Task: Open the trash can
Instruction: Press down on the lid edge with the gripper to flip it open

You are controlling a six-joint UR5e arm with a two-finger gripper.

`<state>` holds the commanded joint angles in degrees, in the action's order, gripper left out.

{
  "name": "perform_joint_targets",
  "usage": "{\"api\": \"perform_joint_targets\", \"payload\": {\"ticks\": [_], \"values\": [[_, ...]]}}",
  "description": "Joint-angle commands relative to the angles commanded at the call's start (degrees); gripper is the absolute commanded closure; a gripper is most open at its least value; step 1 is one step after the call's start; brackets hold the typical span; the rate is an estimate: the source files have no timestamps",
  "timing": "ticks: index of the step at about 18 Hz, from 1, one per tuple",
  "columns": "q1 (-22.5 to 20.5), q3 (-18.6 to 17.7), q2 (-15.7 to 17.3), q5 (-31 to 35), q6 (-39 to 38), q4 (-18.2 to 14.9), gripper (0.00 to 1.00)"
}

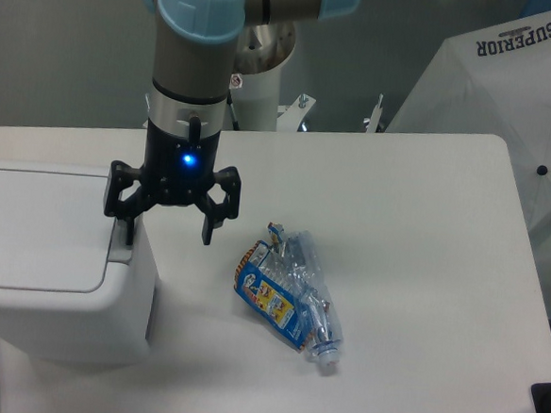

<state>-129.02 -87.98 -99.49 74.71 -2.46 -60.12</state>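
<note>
1. one white trash can (48,276) sits at the left edge of the worktop (403,272), its flat lid down.
2. the gripper (166,234) hangs at the can's right rim, jaws spread open and holding nothing; one finger is down at the grey push tab (119,248), the other hangs off the can's side.
3. a crushed clear bottle (293,298) with a blue label lies on the worktop right of the can, apart from it.
</note>
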Motion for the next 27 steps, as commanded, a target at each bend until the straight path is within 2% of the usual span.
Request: {"api": "perform_joint_targets", "payload": {"ticks": [22,27], "values": [[-0.09,0.26,0.09,0.09,0.52,0.0,0.0],[-1.93,4.56,-0.26,0.44,0.88,1.76,0.0]]}}
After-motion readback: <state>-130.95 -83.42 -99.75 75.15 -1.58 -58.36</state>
